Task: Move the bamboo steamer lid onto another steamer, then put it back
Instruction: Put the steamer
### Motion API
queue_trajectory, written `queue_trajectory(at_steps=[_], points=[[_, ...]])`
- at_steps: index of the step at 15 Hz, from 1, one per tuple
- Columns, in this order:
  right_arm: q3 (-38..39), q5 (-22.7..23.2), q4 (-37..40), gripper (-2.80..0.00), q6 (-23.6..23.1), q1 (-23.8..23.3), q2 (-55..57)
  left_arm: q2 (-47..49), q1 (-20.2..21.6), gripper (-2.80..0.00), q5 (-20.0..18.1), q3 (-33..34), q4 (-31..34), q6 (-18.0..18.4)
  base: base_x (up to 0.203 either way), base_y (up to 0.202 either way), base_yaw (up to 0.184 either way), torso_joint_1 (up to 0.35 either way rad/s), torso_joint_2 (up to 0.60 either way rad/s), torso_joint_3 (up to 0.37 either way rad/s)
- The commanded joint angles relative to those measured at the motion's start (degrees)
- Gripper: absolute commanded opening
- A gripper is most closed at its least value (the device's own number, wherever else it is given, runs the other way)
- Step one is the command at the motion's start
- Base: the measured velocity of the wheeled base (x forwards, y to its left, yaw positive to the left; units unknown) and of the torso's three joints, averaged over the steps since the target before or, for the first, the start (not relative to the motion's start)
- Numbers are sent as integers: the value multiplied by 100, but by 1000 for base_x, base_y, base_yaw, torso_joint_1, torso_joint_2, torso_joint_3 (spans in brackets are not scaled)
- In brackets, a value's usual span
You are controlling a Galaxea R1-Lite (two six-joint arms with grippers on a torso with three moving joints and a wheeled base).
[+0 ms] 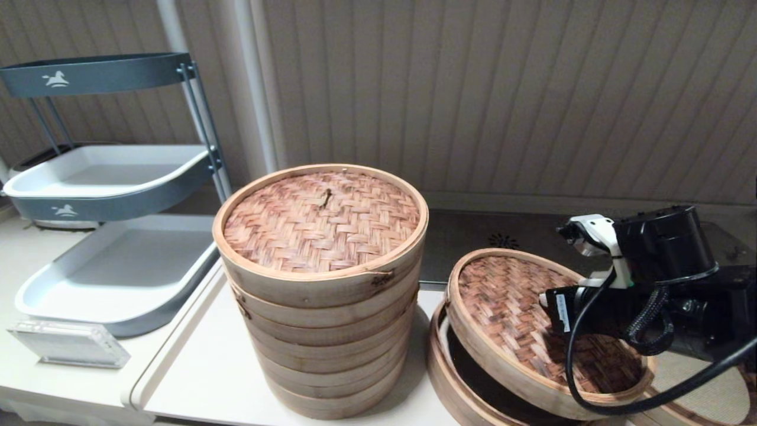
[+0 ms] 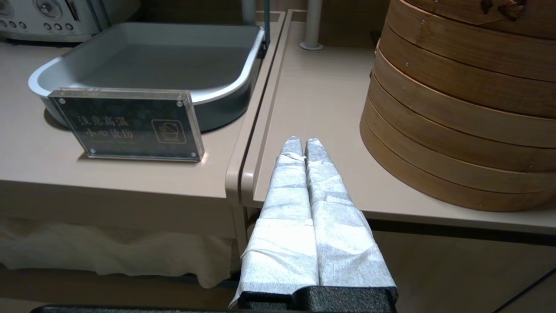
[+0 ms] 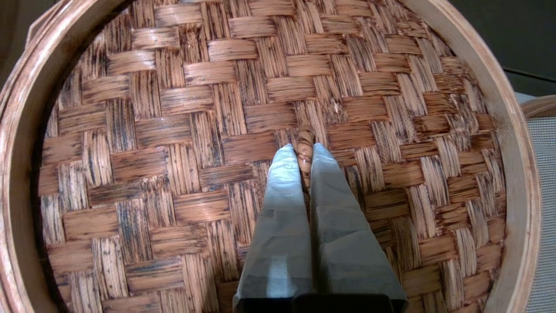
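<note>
The bamboo steamer lid (image 1: 508, 313) has a dark brown herringbone top and a pale band rim. It hangs tilted over an open, dark steamer base (image 1: 452, 378) to the right of the tall stack. My right gripper (image 3: 305, 150) is shut on the lid's small centre knot (image 3: 305, 134). The other steamer (image 1: 707, 393), low with a cream cloth liner, shows at the bottom right corner, partly hidden by my right arm; its liner (image 3: 543, 182) lies just past the lid's rim. My left gripper (image 2: 302, 141) is shut on nothing, low at the table's front edge, left of the tall stack.
The tall stack of pale tiers (image 1: 322, 296) with a reddish-tan lid stands mid-table. A grey tiered tray rack (image 1: 112, 236) and a clear acrylic sign (image 2: 130, 126) are on the left. A dark panel (image 1: 502, 236) lies behind the lid.
</note>
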Motion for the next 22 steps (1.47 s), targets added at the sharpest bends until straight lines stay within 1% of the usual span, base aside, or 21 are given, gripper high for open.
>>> queue_trajectory(at_steps=[1,4,7,9,11,16,22], points=[[8,-2,-5,-280,0,-41,-103,6,0,-280,1,18,-2,2,0,0,0,0,0,0],[84,-10,11,-280,-23,-229,-292,6,0,-280,1,18,4,2,0,0,0,0,0,0],[110,-11,51,-280,-54,-574,-446,6,0,-280,1,18,4,2,0,0,0,0,0,0],[130,-11,50,-280,-79,-658,-476,6,0,-280,-7,18,-5,0,0,0,0,0,0,0],[230,-11,8,-280,-113,-1069,-522,6,0,-280,1,18,-1,2,0,0,0,0,0,0],[279,-10,-6,-280,-230,-1671,-560,6,0,-280,1,18,4,-2,0,0,0,0,0,0],[313,67,-7,-280,-364,-2586,-582,6,0,-280,1,18,3,0,0,0,0,0,0,0]])
